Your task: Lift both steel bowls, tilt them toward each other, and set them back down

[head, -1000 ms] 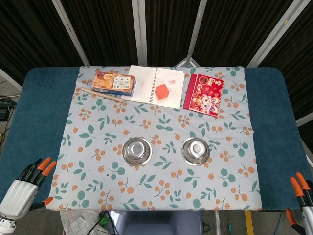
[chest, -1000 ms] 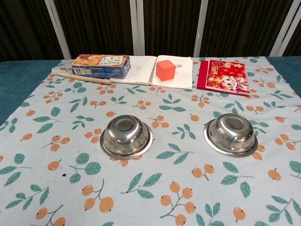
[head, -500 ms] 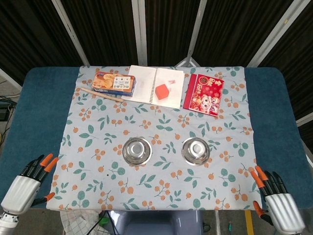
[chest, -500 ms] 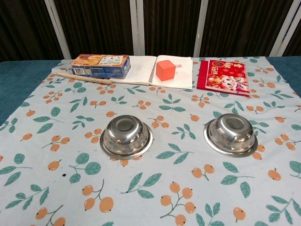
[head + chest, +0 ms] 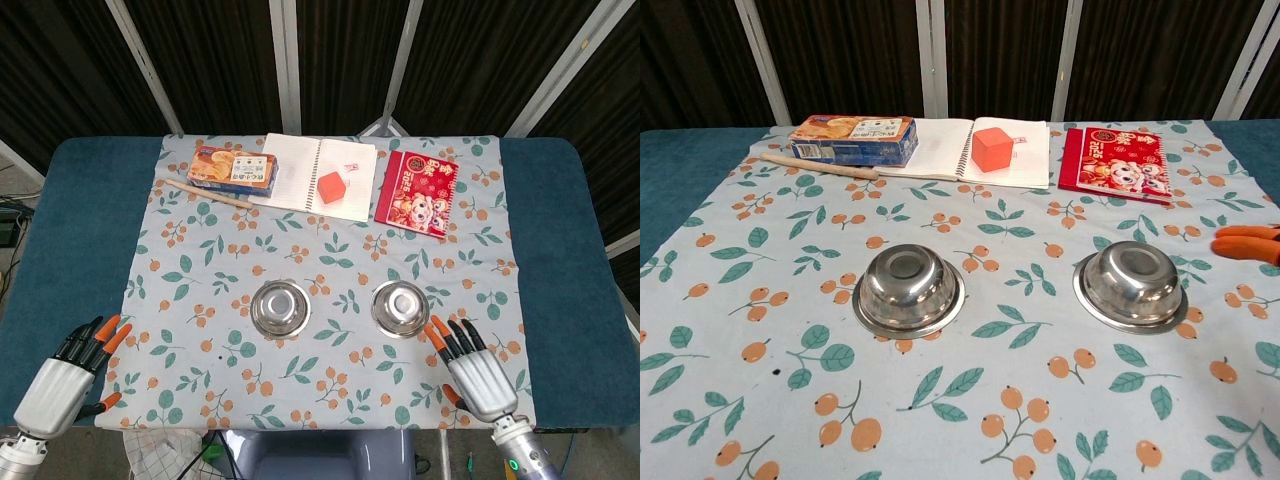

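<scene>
Two steel bowls stand upside down on the floral cloth: the left bowl [image 5: 280, 307] [image 5: 908, 289] and the right bowl [image 5: 400, 308] [image 5: 1131, 284]. My right hand [image 5: 473, 372] hovers just below and right of the right bowl, fingers spread, holding nothing; its orange fingertips [image 5: 1246, 241] enter the chest view at the right edge. My left hand [image 5: 68, 378] is at the lower left corner beside the cloth's edge, fingers apart and empty, far from the left bowl.
Along the far side lie a biscuit box [image 5: 236, 168], a wooden stick [image 5: 208, 193], an open notebook [image 5: 302, 173] with an orange cube [image 5: 331, 186] on it, and a red booklet [image 5: 418, 192]. The blue table [image 5: 70, 230] shows around the cloth.
My right hand has moved up and left from the lower right corner to just beside the right bowl. My left hand has crept slightly inward. The bowls have not moved.
</scene>
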Controlling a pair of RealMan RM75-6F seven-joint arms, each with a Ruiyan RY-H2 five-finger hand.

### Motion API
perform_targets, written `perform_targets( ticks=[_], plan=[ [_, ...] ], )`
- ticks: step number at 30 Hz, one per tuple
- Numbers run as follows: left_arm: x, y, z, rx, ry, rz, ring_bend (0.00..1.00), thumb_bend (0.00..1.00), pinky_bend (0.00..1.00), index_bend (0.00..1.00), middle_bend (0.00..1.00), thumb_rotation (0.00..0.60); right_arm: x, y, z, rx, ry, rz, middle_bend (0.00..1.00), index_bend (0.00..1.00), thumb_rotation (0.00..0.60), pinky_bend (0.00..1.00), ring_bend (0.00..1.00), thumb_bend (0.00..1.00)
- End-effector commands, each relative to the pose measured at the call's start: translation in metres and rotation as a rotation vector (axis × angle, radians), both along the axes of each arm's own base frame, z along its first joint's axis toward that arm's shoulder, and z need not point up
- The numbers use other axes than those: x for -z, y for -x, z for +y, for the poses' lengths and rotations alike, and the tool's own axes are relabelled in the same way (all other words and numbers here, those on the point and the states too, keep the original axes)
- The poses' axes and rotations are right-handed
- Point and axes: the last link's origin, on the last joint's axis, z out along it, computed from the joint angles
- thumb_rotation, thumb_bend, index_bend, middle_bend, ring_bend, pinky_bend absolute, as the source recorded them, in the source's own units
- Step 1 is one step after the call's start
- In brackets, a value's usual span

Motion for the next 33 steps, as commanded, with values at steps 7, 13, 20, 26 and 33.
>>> perform_targets(
  ticks=[7,13,20,26,33],
  plan=[
    [0.003,0.007,0.009,-0.059,-0.004,0.024,0.0,0.12,0.14,0.0,0.0,0.526,0.029,-0.028,-0.049,-0.018,-0.033,0.007,0.0,0.0,0.6,0.02,0.0,0.34],
    [0.005,0.01,0.016,-0.097,-0.011,0.033,0.0,0.12,0.14,0.0,0.0,0.527,0.043,-0.038,-0.071,-0.02,-0.056,0.022,0.0,0.0,0.6,0.02,0.0,0.33],
    [0.008,0.015,0.025,-0.147,-0.012,0.048,0.0,0.12,0.14,0.0,0.0,0.525,0.06,-0.045,-0.094,0.007,-0.094,0.035,0.0,0.0,0.6,0.06,0.0,0.33],
    [0.009,0.018,0.033,-0.179,-0.008,0.05,0.0,0.12,0.14,0.0,0.0,0.527,0.066,-0.05,-0.109,0.018,-0.096,0.06,0.0,0.0,0.6,0.06,0.0,0.33],
    [0.009,0.019,0.038,-0.197,0.002,0.053,0.0,0.12,0.14,0.0,0.0,0.529,0.076,-0.05,-0.118,0.039,-0.123,0.122,0.0,0.0,0.6,0.06,0.0,0.33]
  ],
)
